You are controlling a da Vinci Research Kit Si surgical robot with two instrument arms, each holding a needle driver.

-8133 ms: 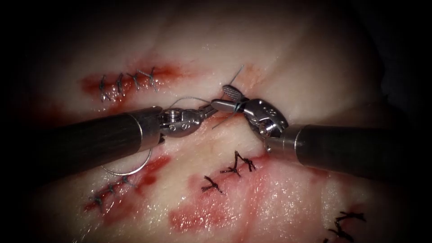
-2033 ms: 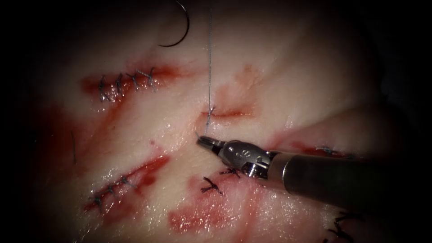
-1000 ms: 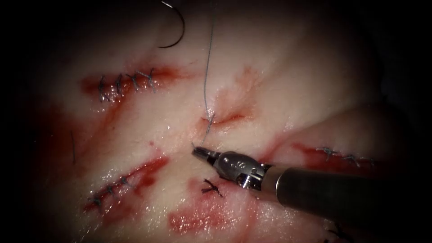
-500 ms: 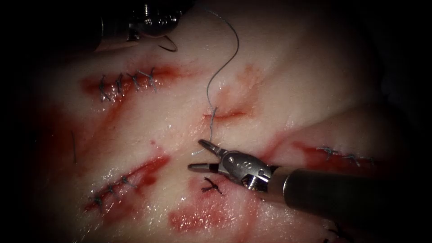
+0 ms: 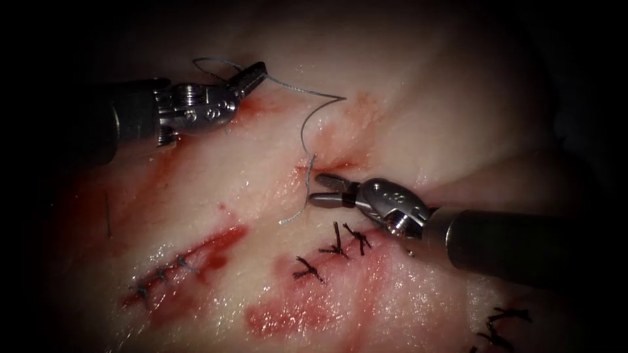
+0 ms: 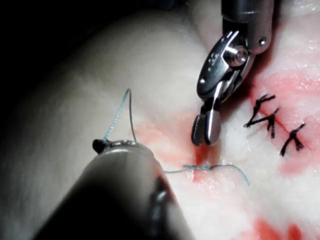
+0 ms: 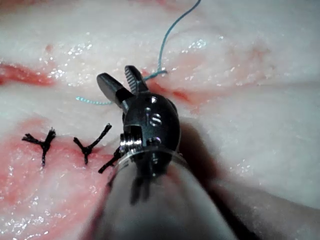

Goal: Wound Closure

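The thread is gripped by the clenched left hand up left of the cut. The right hand is spread partway (nothing is held), just right of the stitch at the cut. The needle cannot be made out.

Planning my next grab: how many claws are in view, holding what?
2. The left arm's steel claw, up left of the red cut, is shut on the thin blue-grey thread. The right arm's steel claw sits open at the cut, holding nothing.
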